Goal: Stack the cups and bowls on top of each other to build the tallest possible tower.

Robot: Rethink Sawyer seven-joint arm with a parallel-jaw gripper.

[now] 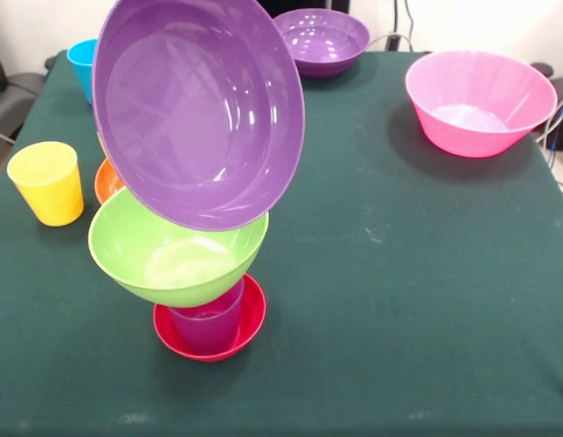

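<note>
The tower stands at the near left of the table: a small red bowl (pixel 209 330) at the bottom, a purple cup (pixel 207 325) upright inside it, and a lime green bowl (pixel 177 255) resting on the cup. A large purple bowl (pixel 198 111) is held tipped steeply above the green bowl with its inside facing the camera. A yellow cup (pixel 47 182) stands to the left. Part of a blue cup (pixel 83 66) shows behind the tilted bowl. An orange bowl (pixel 107 180) peeks out behind the green one. A second purple bowl (pixel 322 40) and a big pink bowl (pixel 479 102) sit at the far side. No gripper shows.
Dark green cloth (pixel 391 300) covers the table. Cables hang at the far right edge (pixel 562 118), and dark equipment shows past the left edge.
</note>
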